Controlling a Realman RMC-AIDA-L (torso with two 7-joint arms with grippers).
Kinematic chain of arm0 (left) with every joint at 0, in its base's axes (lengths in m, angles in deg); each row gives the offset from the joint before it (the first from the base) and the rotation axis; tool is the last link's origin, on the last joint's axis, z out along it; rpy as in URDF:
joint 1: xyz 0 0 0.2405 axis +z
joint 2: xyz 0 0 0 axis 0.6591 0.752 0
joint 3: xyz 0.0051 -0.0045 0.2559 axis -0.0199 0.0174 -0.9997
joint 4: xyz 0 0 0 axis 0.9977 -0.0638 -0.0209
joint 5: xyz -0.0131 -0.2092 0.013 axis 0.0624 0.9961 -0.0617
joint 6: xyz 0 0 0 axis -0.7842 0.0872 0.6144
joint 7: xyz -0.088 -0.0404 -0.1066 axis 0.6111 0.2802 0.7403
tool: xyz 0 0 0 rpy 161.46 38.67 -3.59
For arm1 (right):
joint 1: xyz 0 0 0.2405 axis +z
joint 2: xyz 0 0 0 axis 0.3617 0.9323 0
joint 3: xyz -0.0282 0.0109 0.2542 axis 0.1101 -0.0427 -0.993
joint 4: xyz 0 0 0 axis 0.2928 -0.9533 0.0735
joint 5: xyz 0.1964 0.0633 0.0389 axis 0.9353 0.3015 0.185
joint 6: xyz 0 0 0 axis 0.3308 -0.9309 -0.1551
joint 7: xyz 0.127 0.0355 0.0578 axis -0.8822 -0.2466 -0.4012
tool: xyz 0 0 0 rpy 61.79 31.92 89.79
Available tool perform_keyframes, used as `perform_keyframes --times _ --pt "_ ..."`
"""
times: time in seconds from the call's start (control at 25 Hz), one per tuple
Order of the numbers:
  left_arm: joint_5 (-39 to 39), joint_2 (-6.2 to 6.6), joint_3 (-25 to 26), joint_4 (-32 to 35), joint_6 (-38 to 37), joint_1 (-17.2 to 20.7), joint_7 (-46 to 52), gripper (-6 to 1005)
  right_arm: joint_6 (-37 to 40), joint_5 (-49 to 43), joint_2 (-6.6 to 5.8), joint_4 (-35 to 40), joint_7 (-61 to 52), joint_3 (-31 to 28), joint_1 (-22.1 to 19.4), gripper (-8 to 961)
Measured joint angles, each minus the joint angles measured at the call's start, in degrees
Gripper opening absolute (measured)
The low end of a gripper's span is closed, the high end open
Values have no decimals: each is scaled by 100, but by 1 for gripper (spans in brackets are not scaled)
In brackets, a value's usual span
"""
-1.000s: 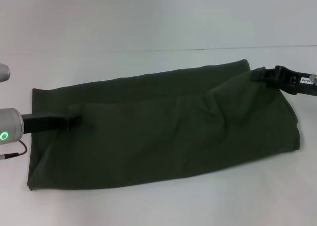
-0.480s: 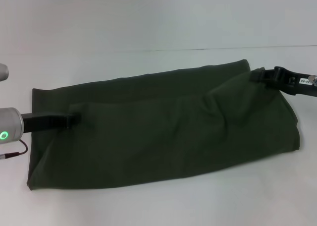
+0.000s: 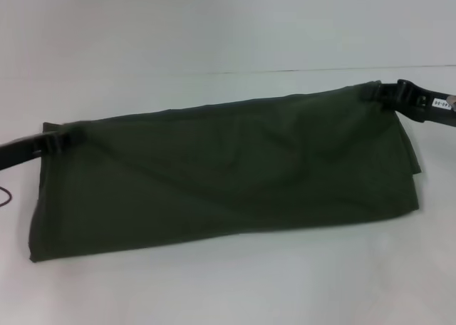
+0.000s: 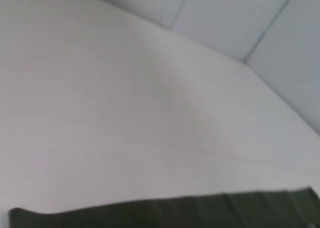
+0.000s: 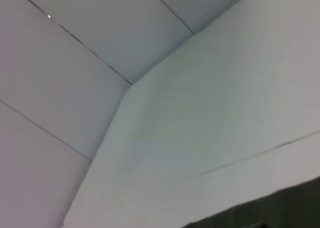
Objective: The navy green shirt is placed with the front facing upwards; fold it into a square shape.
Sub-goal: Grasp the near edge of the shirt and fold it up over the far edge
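While the navy green shirt (image 3: 221, 175) lies folded lengthwise on the white table (image 3: 214, 40), each gripper pinches a far corner. Left gripper (image 3: 63, 138) grips one, right gripper (image 3: 377, 92) the other.

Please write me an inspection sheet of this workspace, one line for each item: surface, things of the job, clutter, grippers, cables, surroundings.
Surface: white table, bare around the cloth.
Job's things: navy green shirt lies folded into a long band across the table; no lettering or collar shows.
Clutter: nothing seen.
Grippers: left gripper is at the band's far left corner; right gripper is at its far right corner. Each seems to hold the cloth edge, but the fingers are not clear.
Cables: a thin dark cable at the head view's left edge.
Surroundings: pale wall with thin seams behind the table.
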Motion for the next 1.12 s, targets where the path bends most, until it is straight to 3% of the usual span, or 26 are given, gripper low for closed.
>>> perform_keyframes --times 0.32,0.6,0.88,1.12 --pt "582 -38 118 87 3 173 -161 27 -354 358 57 0 224 3 159 56" --pt "986 -89 85 -122 426 79 -410 28 -1165 378 262 -8 396 84 343 56" --pt "1141 -295 79 -336 1062 -141 -651 28 -1909 429 498 -260 1082 107 502 59" --pt "1309 -415 63 -452 1531 -268 -742 28 -2623 835 518 -677 1785 112 618 61"
